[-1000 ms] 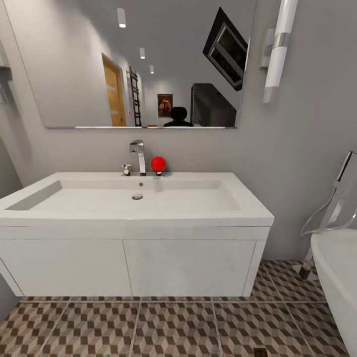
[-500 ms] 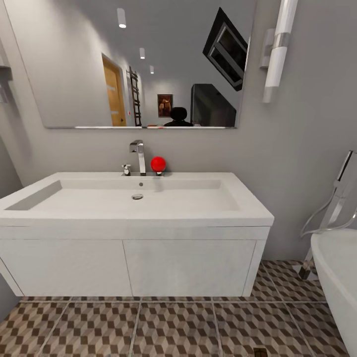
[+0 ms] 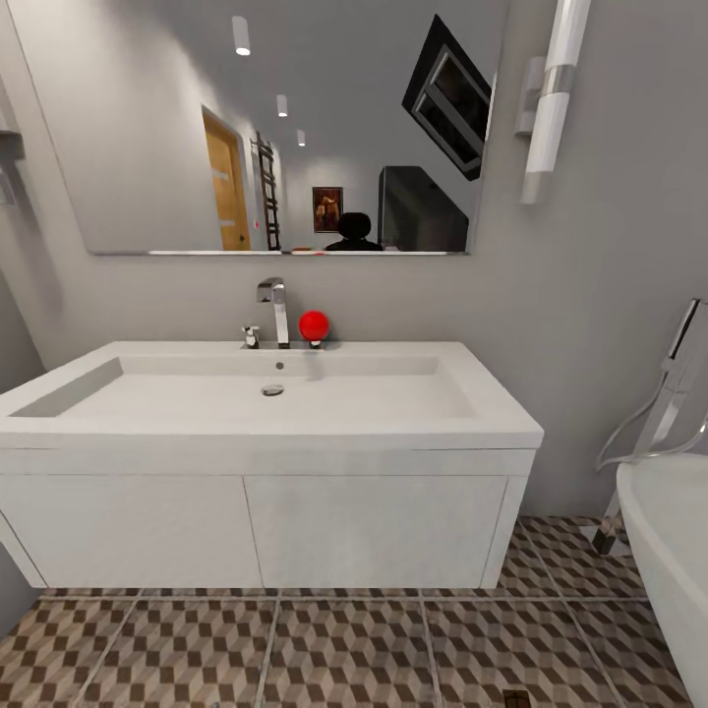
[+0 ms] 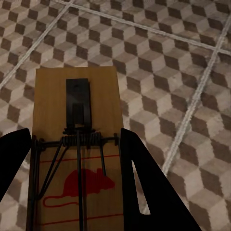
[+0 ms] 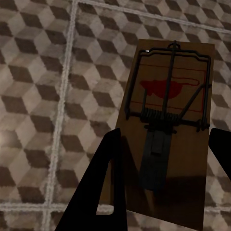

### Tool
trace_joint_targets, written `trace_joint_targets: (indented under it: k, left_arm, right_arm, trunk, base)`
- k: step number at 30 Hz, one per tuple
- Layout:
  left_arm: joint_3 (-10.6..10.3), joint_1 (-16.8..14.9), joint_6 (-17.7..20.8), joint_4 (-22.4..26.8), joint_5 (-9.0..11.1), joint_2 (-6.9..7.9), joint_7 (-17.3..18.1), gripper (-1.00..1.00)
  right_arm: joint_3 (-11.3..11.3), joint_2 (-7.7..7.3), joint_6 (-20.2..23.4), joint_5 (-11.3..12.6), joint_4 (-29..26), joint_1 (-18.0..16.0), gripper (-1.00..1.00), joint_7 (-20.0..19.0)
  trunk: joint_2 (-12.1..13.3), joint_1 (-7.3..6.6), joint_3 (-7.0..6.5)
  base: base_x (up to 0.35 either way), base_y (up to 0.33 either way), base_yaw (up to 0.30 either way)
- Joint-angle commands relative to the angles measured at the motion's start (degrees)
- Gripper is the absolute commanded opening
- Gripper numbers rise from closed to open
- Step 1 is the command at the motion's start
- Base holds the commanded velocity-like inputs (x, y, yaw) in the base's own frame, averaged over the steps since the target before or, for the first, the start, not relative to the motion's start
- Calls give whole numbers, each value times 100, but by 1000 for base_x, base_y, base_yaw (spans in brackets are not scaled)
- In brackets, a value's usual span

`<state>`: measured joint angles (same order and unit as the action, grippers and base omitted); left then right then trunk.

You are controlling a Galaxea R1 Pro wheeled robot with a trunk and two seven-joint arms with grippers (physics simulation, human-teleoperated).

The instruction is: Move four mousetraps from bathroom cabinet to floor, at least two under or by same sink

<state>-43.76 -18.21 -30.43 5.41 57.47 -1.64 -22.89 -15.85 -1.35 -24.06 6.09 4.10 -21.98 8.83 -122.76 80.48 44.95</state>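
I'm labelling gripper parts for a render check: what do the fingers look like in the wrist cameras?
Both grippers show plain black fingers, flat and wedge-shaped, tapering toward the tip. The left gripper's finger has a narrow slot cut through it. The right gripper's finger looks alike. No cables or markings visible.

Grey walls (image 3: pixel 600 295) enclose the room, with a wide mirror (image 3: pixel 275 128) mounted on the back wall and a tubular wall lamp (image 3: pixel 551 98) just beside its right edge. A white bathtub (image 3: pixel 674 551) stands at the right, a chrome shower fitting (image 3: pixel 669 393) against the wall behind it. The mirror reflects ceiling spotlights and an orange door.
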Motion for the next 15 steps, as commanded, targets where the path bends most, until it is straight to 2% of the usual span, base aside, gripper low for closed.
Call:
trace_joint_targets:
  k: [1, 8, 15]
  left_arm:
    - [-52, -4, -4, 4, 16, 1, -44, -100]
    - [-64, -4, -3, 4, 10, 18, -39, -100]
    - [-63, -1, -6, 4, 10, 14, -48, -100]
  right_arm:
    - [-50, 3, -37, 59, 21, -8, -100, -5]
    - [-50, 3, -37, 59, 21, -8, -100, -5]
    - [-50, 3, -37, 66, 21, -8, -100, -5]
  trunk:
    - [-3, -1, 6]
    - [-3, -1, 6]
    - [-3, -1, 6]
  base:
    - [63, 5, 0]
    - [206, 20, 0]
    - [15, 16, 0]
